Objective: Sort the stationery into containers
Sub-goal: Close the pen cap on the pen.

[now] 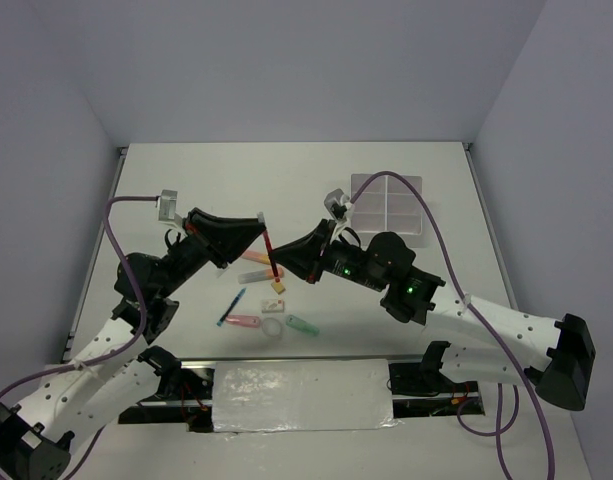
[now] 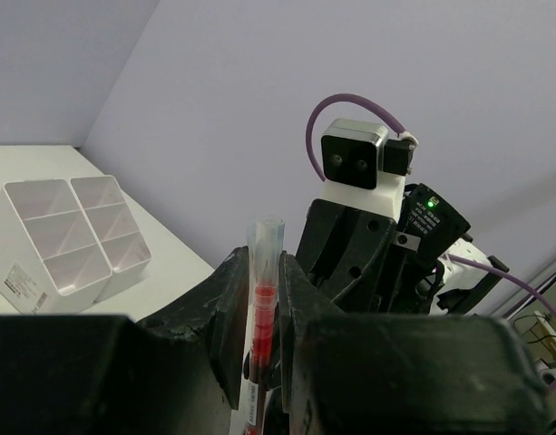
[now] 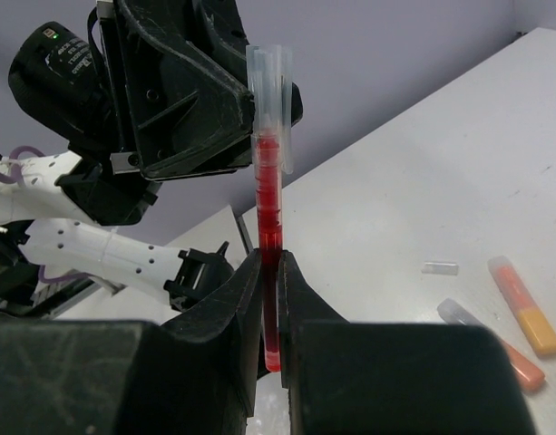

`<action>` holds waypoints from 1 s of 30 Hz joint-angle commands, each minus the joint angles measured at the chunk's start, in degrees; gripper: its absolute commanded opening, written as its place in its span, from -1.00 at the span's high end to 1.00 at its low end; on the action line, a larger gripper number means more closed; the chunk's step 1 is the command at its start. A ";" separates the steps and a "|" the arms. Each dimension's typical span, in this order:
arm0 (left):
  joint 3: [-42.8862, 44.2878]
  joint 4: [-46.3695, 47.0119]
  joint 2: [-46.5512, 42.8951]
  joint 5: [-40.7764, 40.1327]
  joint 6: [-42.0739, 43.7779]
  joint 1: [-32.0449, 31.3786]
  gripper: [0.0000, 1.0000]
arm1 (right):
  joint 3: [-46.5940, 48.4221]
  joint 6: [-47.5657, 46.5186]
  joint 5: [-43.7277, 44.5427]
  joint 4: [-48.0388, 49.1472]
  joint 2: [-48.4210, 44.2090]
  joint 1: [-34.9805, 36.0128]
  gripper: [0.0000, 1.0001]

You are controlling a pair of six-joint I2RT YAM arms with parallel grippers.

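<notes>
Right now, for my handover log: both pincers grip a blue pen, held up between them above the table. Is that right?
One slip: it is a red pen, not blue, plain in the right wrist view. The left pincer and right pincer do both grip it, held up between them above the table. The blue pen lies on that table.

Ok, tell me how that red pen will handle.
The red pen looks thin and stiff: it stands straight between the left pincer and the right pincer, so it probably won't bend. Its smooth plastic barrel may slip in a light grip. It seems round, so likely rolls on the table.
</notes>
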 commanded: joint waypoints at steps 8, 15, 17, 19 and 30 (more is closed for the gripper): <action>-1.07 2.28 0.49 6.18 3.13 -1.88 1.00 | 5.48 -0.95 3.67 4.52 -2.49 -0.46 1.00; -1.33 -0.01 0.05 4.77 5.06 -2.85 1.00 | 5.66 -1.04 2.09 6.28 -3.98 -1.33 1.00; -1.60 -0.09 -0.04 4.33 5.24 -3.11 1.00 | 5.48 -0.60 1.66 7.15 -3.98 -1.33 1.00; -1.60 -0.44 -0.04 4.16 5.68 -3.29 1.00 | 5.66 -0.42 1.30 7.68 -3.89 -1.33 1.00; -3.09 0.52 -0.30 2.40 5.33 -4.43 1.00 | 5.57 1.95 0.43 12.69 -3.63 -2.91 1.00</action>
